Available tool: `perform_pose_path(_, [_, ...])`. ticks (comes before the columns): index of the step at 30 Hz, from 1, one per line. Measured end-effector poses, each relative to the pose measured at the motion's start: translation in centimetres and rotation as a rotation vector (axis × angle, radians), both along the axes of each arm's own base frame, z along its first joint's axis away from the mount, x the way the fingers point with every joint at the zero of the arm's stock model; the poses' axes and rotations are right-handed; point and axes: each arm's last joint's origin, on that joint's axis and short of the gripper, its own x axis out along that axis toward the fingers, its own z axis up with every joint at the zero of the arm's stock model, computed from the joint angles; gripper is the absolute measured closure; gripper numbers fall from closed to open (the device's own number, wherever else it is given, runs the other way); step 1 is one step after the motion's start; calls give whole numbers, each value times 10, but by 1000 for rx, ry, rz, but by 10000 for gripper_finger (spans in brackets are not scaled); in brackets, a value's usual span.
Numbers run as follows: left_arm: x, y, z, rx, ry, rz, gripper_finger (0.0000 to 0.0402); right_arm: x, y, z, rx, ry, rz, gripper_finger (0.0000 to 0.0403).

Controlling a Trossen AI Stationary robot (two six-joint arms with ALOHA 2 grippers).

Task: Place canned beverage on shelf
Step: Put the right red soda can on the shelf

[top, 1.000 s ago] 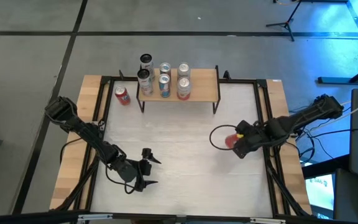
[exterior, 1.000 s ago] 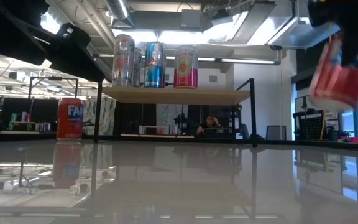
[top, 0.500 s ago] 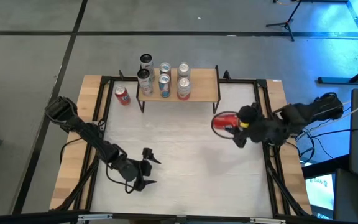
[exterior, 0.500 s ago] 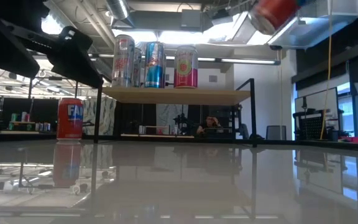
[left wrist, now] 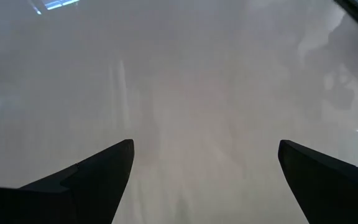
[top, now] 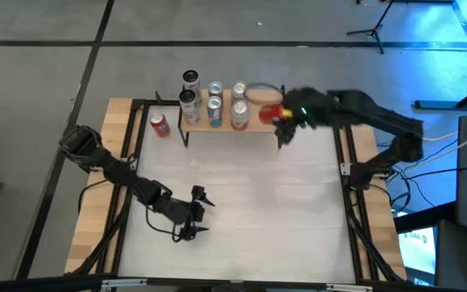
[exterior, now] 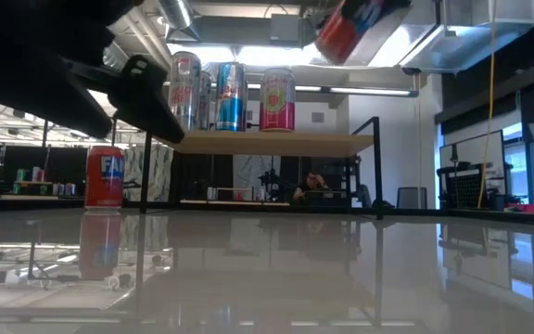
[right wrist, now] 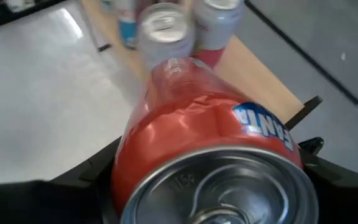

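Observation:
My right gripper (top: 282, 114) is shut on a red Fanta can (top: 269, 112), held in the air over the right end of the shelf (top: 254, 126). The can shows tilted, high up, in the low view (exterior: 349, 22) and fills the right wrist view (right wrist: 210, 143). The shelf, a light-wood board on black legs (exterior: 267, 142), carries several upright cans (top: 215, 109). My left gripper (top: 198, 212) is open and empty over the near left part of the table; its fingers stand wide apart in the left wrist view (left wrist: 204, 177). My right gripper pinches the can's round wall between its two fingers, one on each side (right wrist: 120, 168), near the tab end (right wrist: 229, 193). The tab end faces the wrist and the body points away along the fingers. The can is tilted and lifted clear above the shelf.
Another red can (top: 160, 124) stands on the table left of the shelf; it also shows in the low view (exterior: 104, 176). The shelf's right end (right wrist: 260, 74) is bare board. A black frame (top: 343, 154) runs along the table's sides.
My right gripper has carried the red can from the table's right side up and toward the far edge and left, to above the shelf's right end; the can has turned about on the way. My left gripper has gone a little toward the right, still open.

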Motion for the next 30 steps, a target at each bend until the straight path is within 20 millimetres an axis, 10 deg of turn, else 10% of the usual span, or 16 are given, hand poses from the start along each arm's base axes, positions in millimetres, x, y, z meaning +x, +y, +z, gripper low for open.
perform_pose_path(15, [19, 47, -1, 90, 8, 91, 13, 9, -134, -21, 127, 191, -59, 112])
perform_pose_path(30, [17, 39, -1, 9, 28, 63, 13, 3, -146, -30, 207, 221, -59, 112])
